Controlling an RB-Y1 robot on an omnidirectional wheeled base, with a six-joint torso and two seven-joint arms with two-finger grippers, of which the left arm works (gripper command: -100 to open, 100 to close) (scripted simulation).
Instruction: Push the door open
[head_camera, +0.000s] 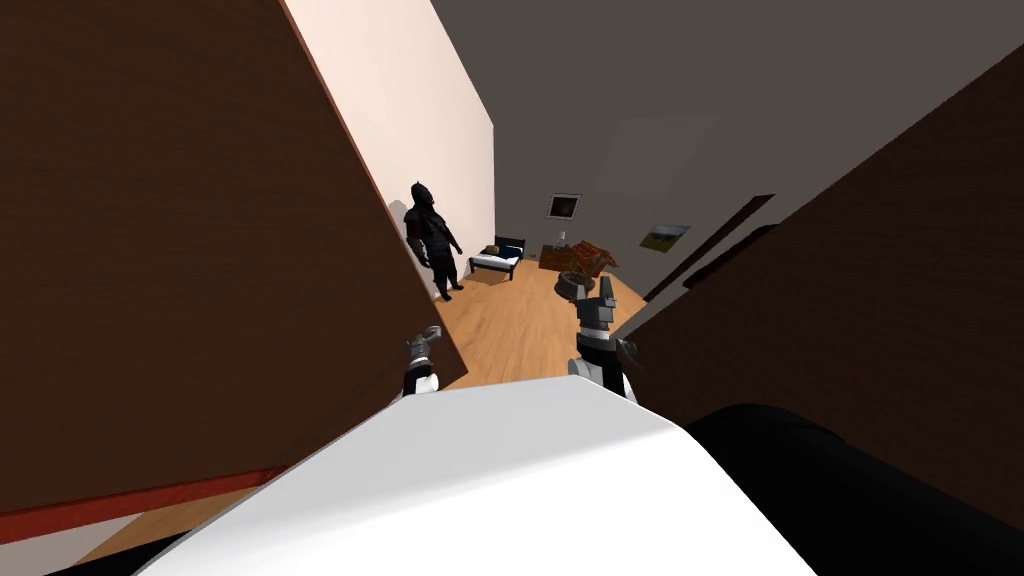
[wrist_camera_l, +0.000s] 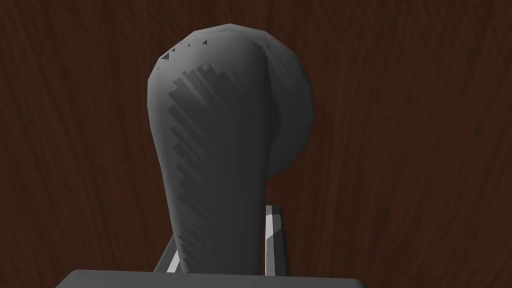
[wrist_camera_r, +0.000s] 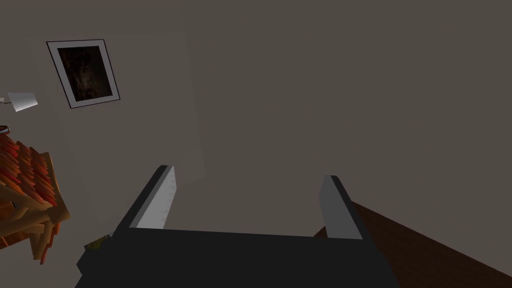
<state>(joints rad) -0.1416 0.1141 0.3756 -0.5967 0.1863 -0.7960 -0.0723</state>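
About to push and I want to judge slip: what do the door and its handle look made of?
Door: looks like dark brown wood with a matte finish, going by the fine streaky grain running along its face. Handle: plain dark grey, smooth and dull, with no grain or gleam. It could be painted metal or plastic; the look does not settle it.

Door (head_camera: 200, 250) stood left, handle (wrist_camera_l: 220, 150) inside left gripper (head_camera: 427, 338); right gripper (head_camera: 600, 295) right of door; figure (head_camera: 435, 245) beyond.

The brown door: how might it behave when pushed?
Probably stiff: the door looks like one flat wooden slab. It should swing, not slide, since it stands ajar. The rounded handle in the left gripper might slip.
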